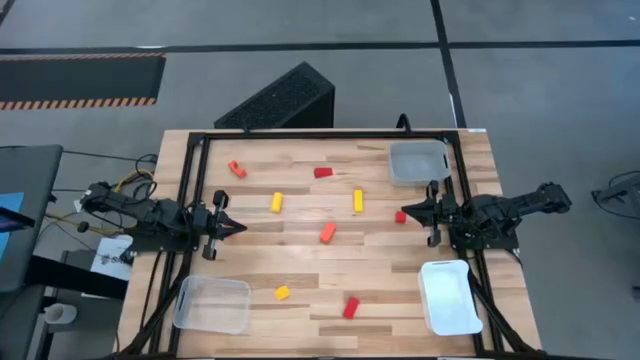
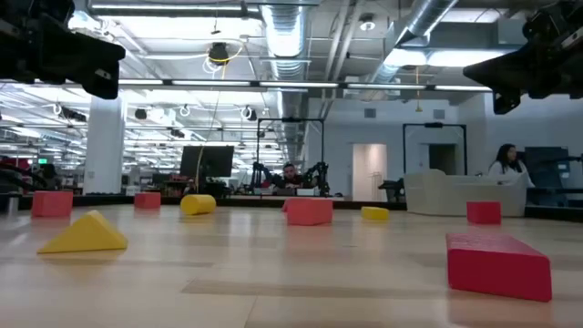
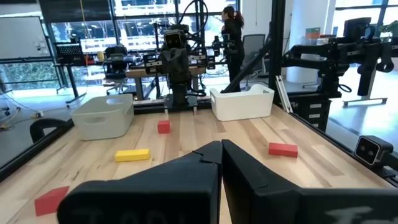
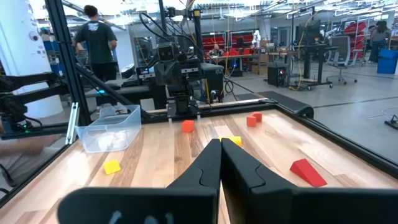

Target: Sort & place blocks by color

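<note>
The blocks are lying scattered over the wooden surface (image 1: 300, 270), between the two tools, and none of them is sitting in a tray. The left tool (image 1: 236, 228) is hovering at the left edge of the surface with its fingers pressed together to a point. The right tool (image 1: 404, 209) is waiting at the right edge, also with its fingers pressed together, and it is pointing toward the left tool.

Just beside the tip of the right tool a small red block (image 1: 400, 216) is lying. A little farther in front of the right tool a yellow bar (image 1: 357, 201) is resting, and beyond it a red wedge (image 1: 322, 172). Near the middle, between both tools, an orange block (image 1: 327, 232) is lying. In front of the left tool, close to it, a second yellow block (image 1: 276, 202) is resting, and an orange piece (image 1: 236, 169) is lying farther off toward the far edge. Toward the near edge a yellow triangle block (image 1: 282, 293) and a red bar (image 1: 351, 307) are lying, well apart from both tools.

A clear tray (image 1: 213, 304) is standing at the near corner on the left tool's side. A white tray (image 1: 449, 297) is standing near the right tool toward the near edge, and a grey tray (image 1: 418, 163) is standing near it toward the far edge.

In the left wrist view the fingers (image 3: 249, 171) are meeting at their tips. In the right wrist view the fingers (image 4: 245, 168) are meeting in the same way.
</note>
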